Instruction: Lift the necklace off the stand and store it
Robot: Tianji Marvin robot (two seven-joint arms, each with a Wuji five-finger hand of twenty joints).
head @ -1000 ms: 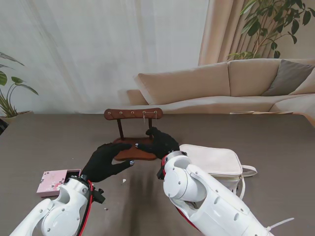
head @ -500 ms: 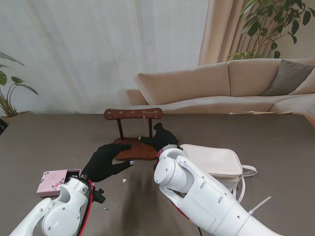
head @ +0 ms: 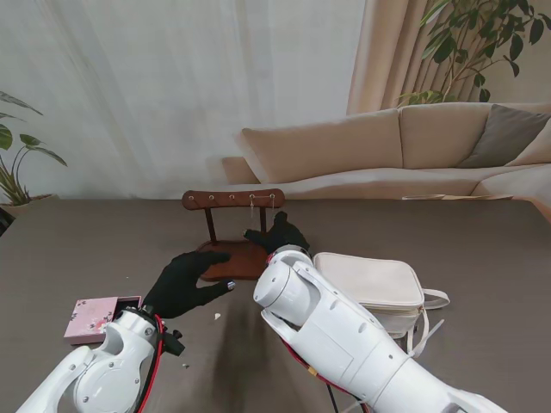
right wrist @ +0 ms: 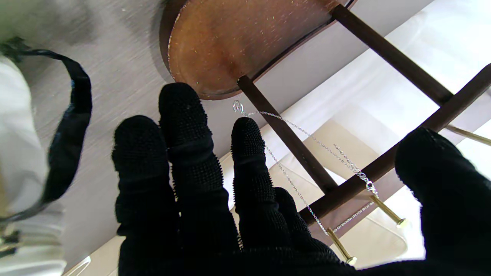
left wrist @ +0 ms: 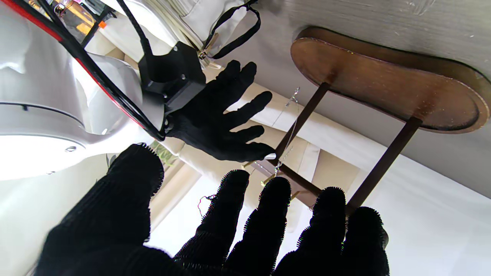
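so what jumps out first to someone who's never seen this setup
Two black-gloved robot hands crowd a wooden necklace stand at mid-table: the right robot hand open by the right post, the left robot hand open, nearer to me over the base. A thin silver necklace hangs from brass pegs on the crossbar, untouched. A white bag lies right of the stand, a pink box far left.

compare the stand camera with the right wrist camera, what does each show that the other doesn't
Only the stand camera shows the pink box on my left, the whole white bag and the left hand resting near the stand's base. The right wrist camera shows up close the thin silver necklace draped over the brass pegs, with the fingers spread close to the chain and not yet closed on it. Both show the right hand and the wooden necklace stand on the table.
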